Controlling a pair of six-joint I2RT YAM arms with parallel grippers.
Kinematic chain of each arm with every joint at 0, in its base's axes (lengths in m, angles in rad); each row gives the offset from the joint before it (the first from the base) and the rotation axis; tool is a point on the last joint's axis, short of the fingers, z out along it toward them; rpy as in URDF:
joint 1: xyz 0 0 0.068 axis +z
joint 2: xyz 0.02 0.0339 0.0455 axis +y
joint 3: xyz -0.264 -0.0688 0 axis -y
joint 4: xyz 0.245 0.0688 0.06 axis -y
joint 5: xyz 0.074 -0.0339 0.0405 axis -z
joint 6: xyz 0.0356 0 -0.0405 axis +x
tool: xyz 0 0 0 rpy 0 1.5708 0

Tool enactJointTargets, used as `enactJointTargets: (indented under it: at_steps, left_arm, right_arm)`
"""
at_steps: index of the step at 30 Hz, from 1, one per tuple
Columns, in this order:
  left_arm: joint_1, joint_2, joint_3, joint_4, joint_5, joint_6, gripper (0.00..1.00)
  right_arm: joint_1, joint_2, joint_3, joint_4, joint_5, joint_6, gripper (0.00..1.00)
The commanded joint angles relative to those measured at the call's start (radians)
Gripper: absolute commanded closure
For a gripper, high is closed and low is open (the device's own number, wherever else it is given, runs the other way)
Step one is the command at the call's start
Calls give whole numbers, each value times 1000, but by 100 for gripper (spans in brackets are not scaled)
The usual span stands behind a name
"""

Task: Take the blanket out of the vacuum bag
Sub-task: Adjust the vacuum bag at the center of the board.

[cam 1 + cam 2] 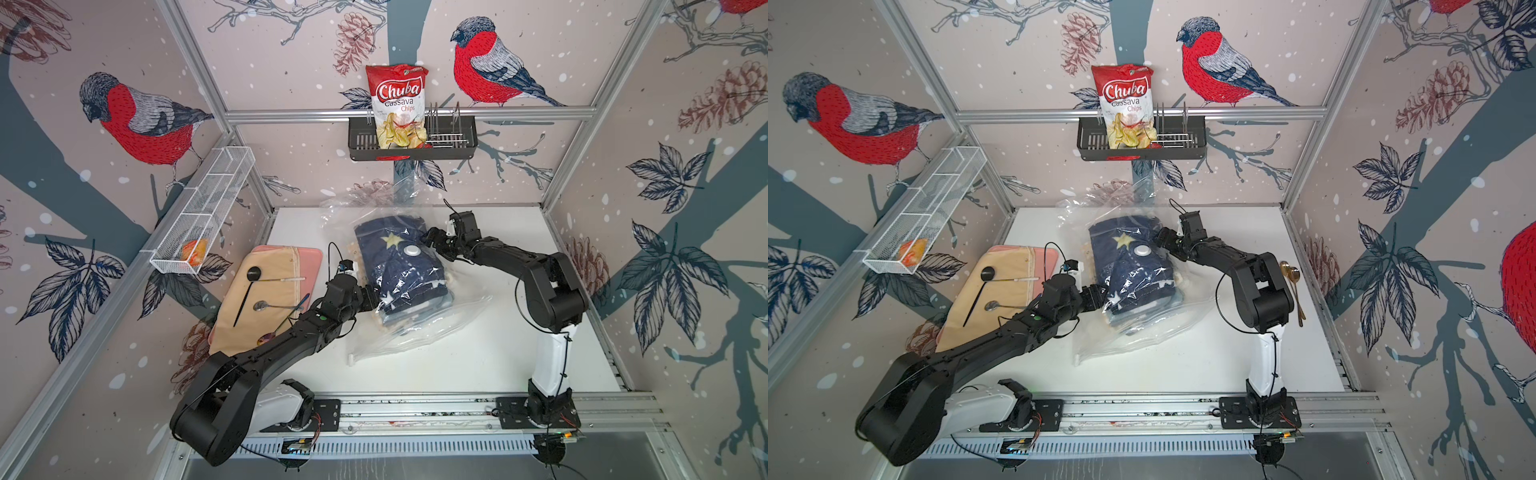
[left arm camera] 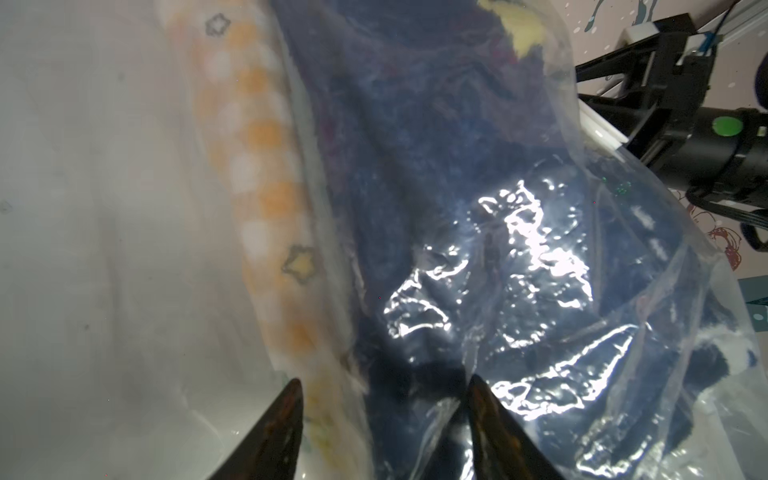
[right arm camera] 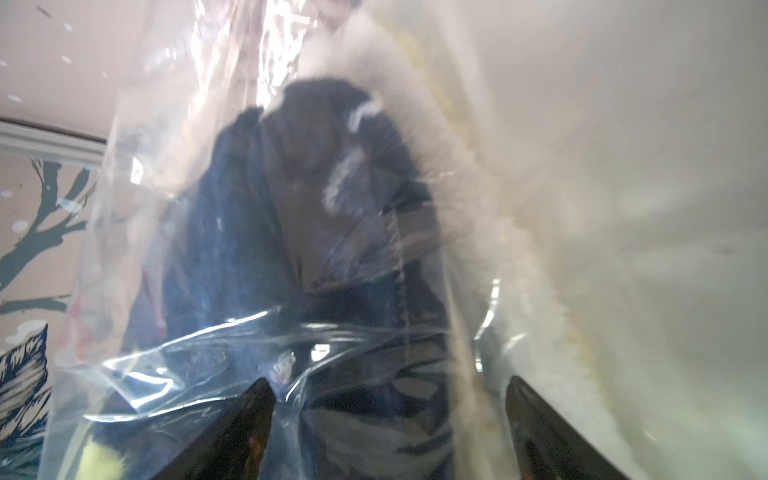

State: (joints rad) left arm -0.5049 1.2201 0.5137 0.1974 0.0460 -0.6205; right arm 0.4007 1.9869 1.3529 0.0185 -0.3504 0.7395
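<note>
Blanket (image 1: 401, 266), navy fleece, folded inside crinkly clear vacuum bag (image 1: 419, 328), both jaws parted, empty.

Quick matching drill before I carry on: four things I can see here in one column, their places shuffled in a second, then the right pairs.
1. chips bag
2. blanket
3. black spoon
4. white valve cap

A. inside the vacuum bag
B. on the bag's top face
C. in the black wall basket
D. on the beige and pink mat

Pairs: 1-C, 2-A, 3-D, 4-B
</note>
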Motion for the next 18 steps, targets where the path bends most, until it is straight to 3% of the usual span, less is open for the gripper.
enactJointTargets:
  at_steps: [1,12,18]
  left_arm:
    - [3,-1,11,-7,-5,-11,39]
    - [-15,-97,-115,73,123,-118,39]
    - [-26,-38,-135,152,144,-130,41]
  right_arm:
    - [-9,-86,-56,-25,-13,-31,11]
    - [71,-378,-384,-29,-13,-94,3]
    - [110,-281,-318,-82,18,-198,12]
